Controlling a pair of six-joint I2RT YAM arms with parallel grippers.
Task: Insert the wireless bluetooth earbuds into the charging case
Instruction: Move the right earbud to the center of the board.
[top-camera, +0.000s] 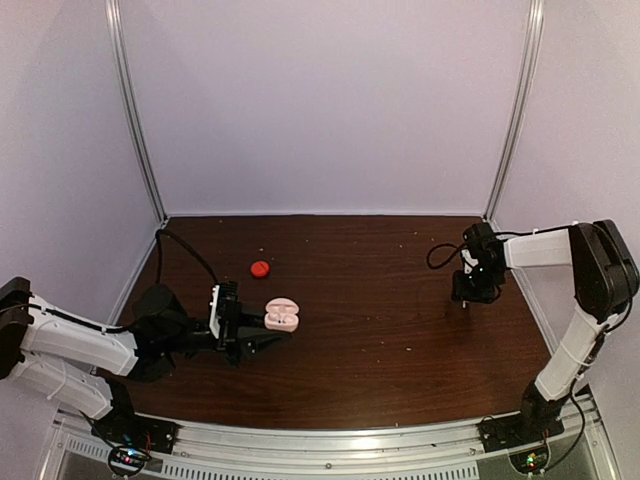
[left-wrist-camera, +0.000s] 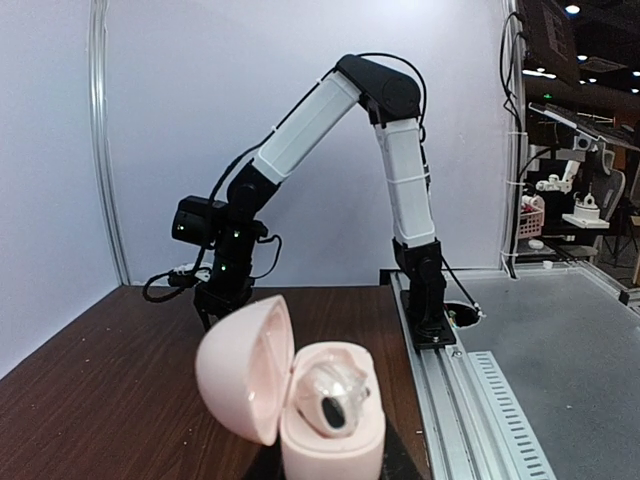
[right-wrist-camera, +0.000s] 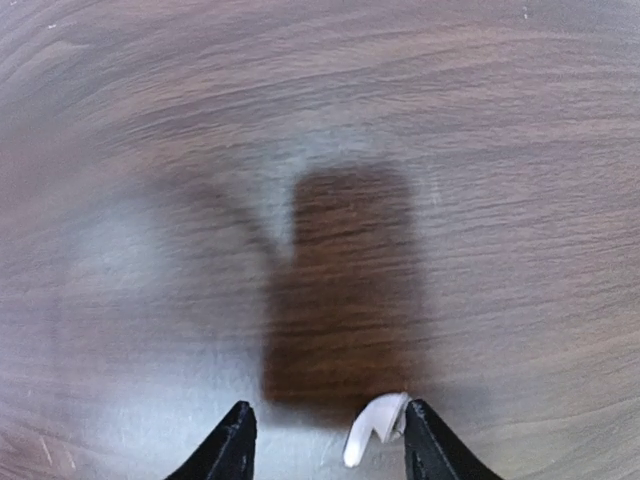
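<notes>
My left gripper is shut on the base of a pink charging case and holds it open. In the left wrist view the lid swings to the left and one white earbud sits in the base. My right gripper points down at the table on the right side. In the right wrist view it is open, and a white stemmed earbud lies on the wood between the fingers, against the right fingertip.
A small round red object lies on the dark wooden table behind the pink case. White walls with metal posts enclose the back and sides. The right arm shows in the left wrist view, beyond the case.
</notes>
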